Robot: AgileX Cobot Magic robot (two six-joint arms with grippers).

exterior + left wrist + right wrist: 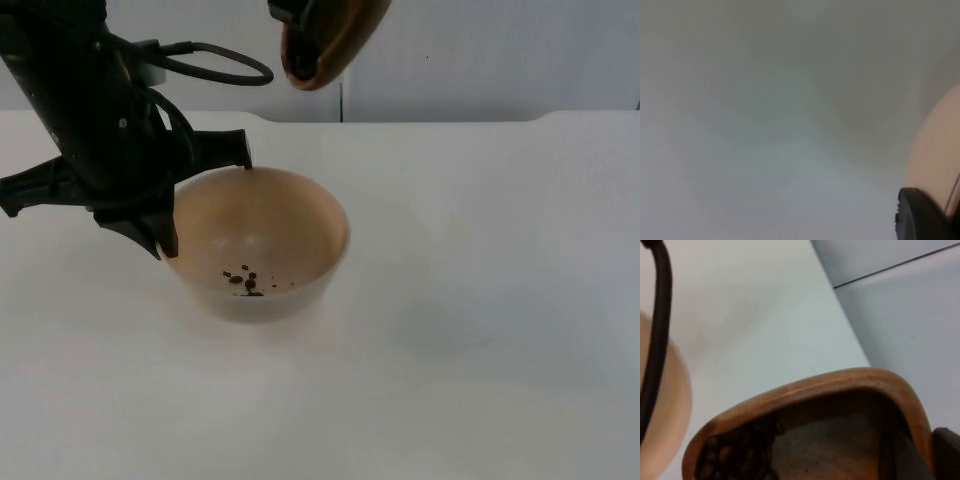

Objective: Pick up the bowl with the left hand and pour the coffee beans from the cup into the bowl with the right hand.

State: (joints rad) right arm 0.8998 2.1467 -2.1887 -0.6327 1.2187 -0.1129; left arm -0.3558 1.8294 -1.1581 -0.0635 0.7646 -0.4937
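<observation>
A pale beige bowl [290, 215] is held at its left rim by my left gripper [165, 225], and it seems to hang just above the white table. A few coffee beans [243, 280] lie at its bottom. The bowl's outer wall [935, 160] shows beside a black fingertip [920, 215]. Above the bowl's far rim, my right gripper [296, 12] is shut on a brown wooden cup [340, 40], tilted with its mouth down toward the bowl. Inside the cup [850, 382], dark beans [737, 455] are heaped at the lip. The bowl's edge [670, 405] lies below it.
The white table [480, 300] stretches bare to the right of and in front of the bowl. The grey partition wall [480, 60] closes it off at the back.
</observation>
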